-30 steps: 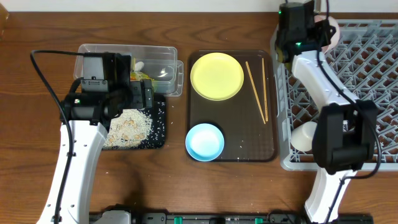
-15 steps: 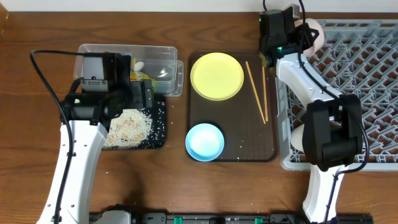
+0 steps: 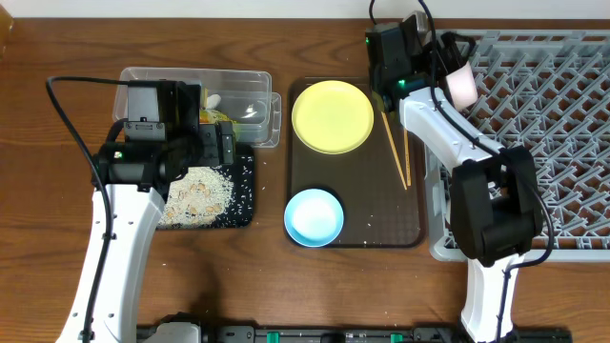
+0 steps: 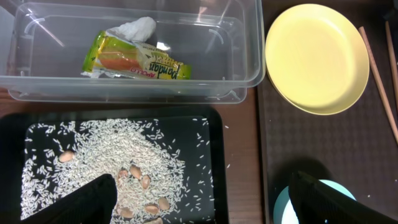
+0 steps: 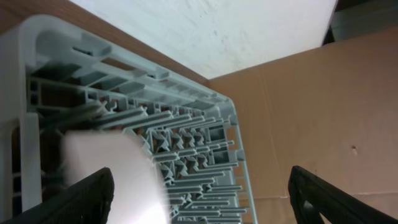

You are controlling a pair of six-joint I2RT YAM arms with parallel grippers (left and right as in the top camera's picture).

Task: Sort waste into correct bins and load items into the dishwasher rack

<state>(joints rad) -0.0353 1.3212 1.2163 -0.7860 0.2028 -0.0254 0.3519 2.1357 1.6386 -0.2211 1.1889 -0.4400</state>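
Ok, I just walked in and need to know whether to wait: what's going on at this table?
The left gripper hangs open over the black tray of rice grains; the wrapper lies in the clear tub. The right gripper is open at the rack corner, a white cup beside one finger. The yellow plate, blue bowl and chopsticks lie on the brown tray, not yet loaded.

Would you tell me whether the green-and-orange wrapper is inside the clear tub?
Inside. In the left wrist view the wrapper lies on the floor of the clear tub, beside the white scrap.
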